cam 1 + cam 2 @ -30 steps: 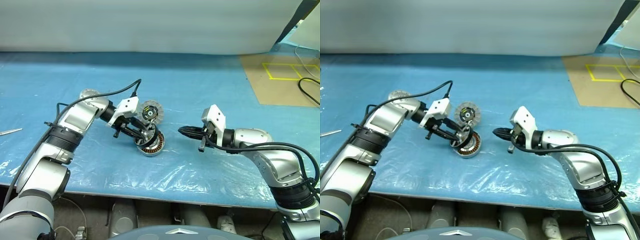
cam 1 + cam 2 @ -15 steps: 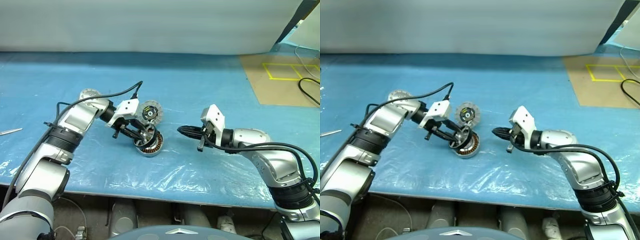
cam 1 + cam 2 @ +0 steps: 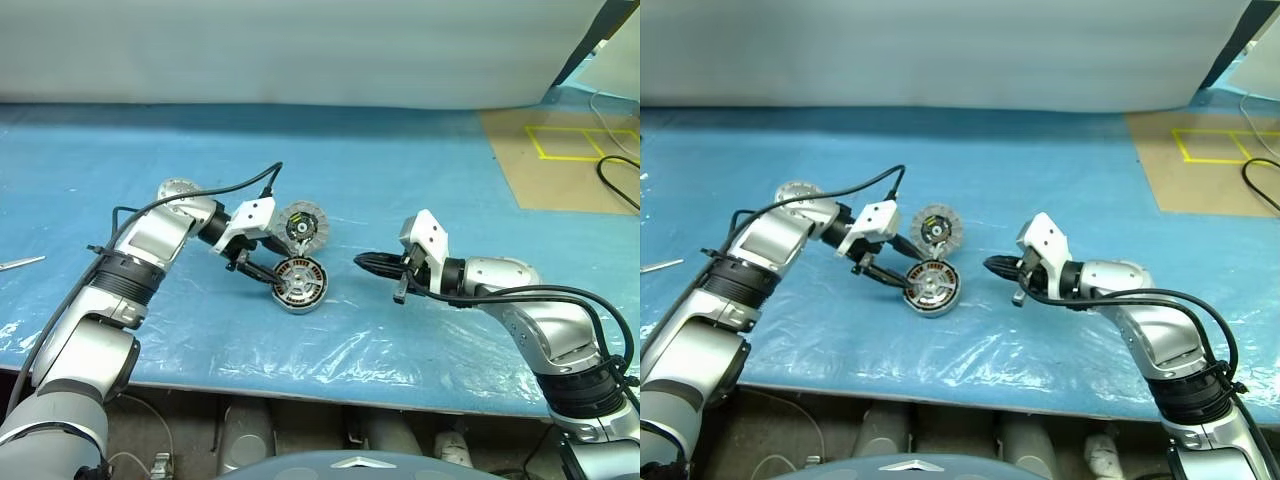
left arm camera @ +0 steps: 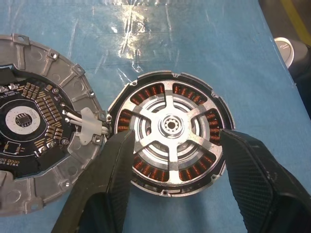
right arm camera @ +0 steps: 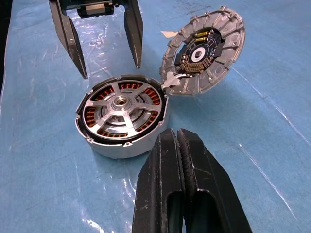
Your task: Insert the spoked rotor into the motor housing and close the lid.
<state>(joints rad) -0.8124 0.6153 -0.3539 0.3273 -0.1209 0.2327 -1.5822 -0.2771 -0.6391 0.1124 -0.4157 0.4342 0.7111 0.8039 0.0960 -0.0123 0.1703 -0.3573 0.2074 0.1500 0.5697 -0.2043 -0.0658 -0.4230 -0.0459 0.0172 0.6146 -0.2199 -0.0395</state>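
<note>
The setting reads as a robotics lab or test workshop — a broad worktable covered in crinkled blue plastic sheeting [image 3: 400,170], a plain pale backdrop wall [image 3: 300,50] behind it, and a brown patch on the table marked with yellow tape squares [image 3: 575,142] beside black cables [image 3: 615,180].

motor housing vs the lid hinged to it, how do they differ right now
The round silver-grey motor housing lies flat on the blue sheet, while the round grey ribbed lid stands tilted open beside it. The housing shows copper windings under a silver spoked rotor; the lid shows a dark circuit board with a pale centre. The housing is deeper, the lid a thinner disc. Both are round, similar in width, and joined at one edge.
</note>
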